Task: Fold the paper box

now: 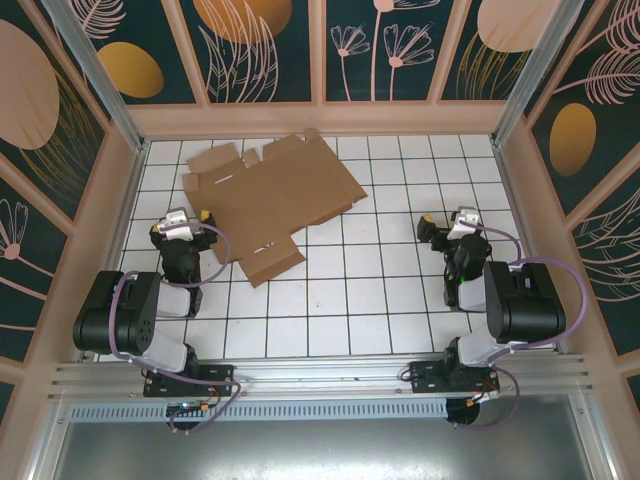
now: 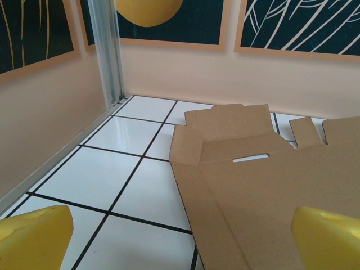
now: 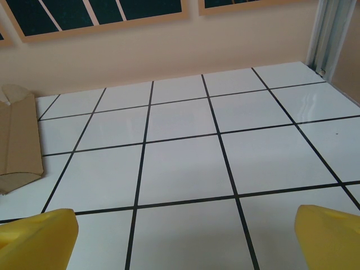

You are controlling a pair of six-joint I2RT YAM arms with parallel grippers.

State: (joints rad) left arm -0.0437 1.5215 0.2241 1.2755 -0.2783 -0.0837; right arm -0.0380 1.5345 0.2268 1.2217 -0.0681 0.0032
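1. We see the box (image 1: 275, 195) lying flat and unfolded on the floor (image 1: 350, 300), toward the far left and askew to the tile grid.
2. The left gripper (image 1: 192, 220) sits just beside the box's near-left edge, jaws wide apart and empty. In its wrist view one yellow finger (image 2: 329, 239) seems to hang over the cardboard, though we cannot tell whether it touches.
3. The right gripper (image 1: 452, 225) stands well apart from the box, jaws spread over bare tiles, holding nothing.
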